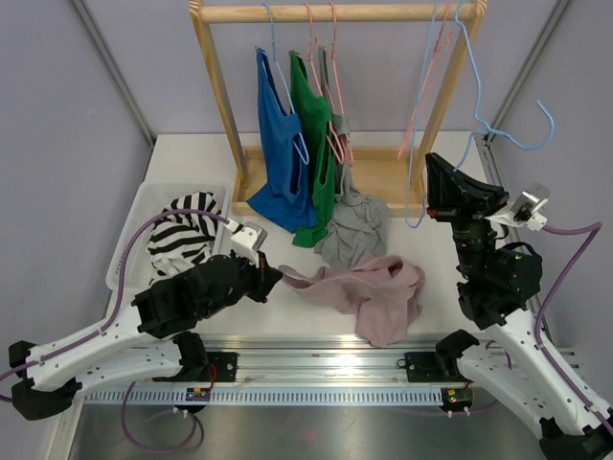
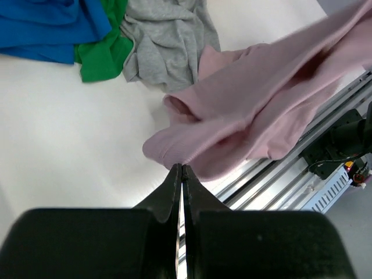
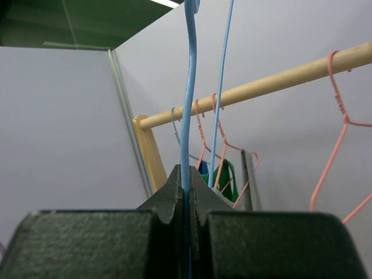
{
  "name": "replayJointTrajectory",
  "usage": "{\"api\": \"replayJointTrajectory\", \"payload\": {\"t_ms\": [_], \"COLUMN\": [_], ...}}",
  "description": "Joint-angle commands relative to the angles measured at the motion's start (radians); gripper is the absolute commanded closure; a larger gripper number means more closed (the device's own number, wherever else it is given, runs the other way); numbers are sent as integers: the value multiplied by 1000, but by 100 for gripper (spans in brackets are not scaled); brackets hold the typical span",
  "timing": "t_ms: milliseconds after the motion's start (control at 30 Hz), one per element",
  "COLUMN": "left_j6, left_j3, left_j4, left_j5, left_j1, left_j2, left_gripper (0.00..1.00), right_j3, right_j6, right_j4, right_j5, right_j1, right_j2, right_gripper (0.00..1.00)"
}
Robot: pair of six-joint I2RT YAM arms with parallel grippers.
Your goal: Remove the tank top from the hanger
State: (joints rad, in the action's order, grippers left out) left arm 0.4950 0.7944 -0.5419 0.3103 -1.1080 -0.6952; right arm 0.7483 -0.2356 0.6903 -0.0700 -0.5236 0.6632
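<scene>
Inside the white basket point(image 1: 132, 228), a striped garment point(image 1: 182, 240)

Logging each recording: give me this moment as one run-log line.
left gripper: shut on pink tank top | right gripper: shut on blue hanger | status: off hanger, lying on table

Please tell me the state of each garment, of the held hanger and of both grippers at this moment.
pink tank top: off its hanger, crumpled on the table
left gripper: shut on the pink tank top's edge
right gripper: shut on the blue hanger
blue hanger: empty
blue tank top: hanging on the rack
green tank top: hanging
gray tank top: hanging, bottom bunched on the table
striped garment: crumpled in the basket
</scene>
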Motion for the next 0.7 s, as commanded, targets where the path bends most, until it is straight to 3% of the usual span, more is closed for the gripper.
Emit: {"api": "replayJointTrajectory", "payload": {"t_ms": [0, 100, 133, 200, 233, 367, 467, 567, 600, 667], "left_j6": [33, 73, 82, 106, 111, 102, 96, 88, 86, 80], "left_j3": [-33, -44, -32, 2, 32, 80, 120, 143, 144, 147], "left_j4": [38, 28, -1, -99, -127, -194, -246, -263, -265, -267], "left_j5": [-23, 15, 42, 97, 146, 210, 240, 240, 233, 230], "left_j1": [-1, -1, -1, -1, -1, -1, -1, -1, -1, -1], "left_j2": [25, 46, 39, 2, -7, -15, -26, -30, -27, -21], "left_gripper": [100, 100, 100, 100, 100, 99, 87, 57, 35, 23], "right_j3": [-10, 66, 176, 290, 384, 485, 511, 531, 555, 611], "right_j6": [65, 96, 67, 20, -31, -88, -146, -198, -202, -189], "right_j4": [199, -20, -292, -540, -757, -1017, -1107, -1160, -1169, -1196], "right_j5": [-94, -74, -76, -89, -117, -111, -139, -166, -168, -195], "right_j1": [-1, 0, 0, 0, 0, -1, 0, -1, 0, 0], "right_j2": [-7, 1, 1, 16, 36, 72, 102, 136, 151, 231], "right_gripper": [100, 100, 100, 100, 100, 100, 100, 100, 100, 100]}}
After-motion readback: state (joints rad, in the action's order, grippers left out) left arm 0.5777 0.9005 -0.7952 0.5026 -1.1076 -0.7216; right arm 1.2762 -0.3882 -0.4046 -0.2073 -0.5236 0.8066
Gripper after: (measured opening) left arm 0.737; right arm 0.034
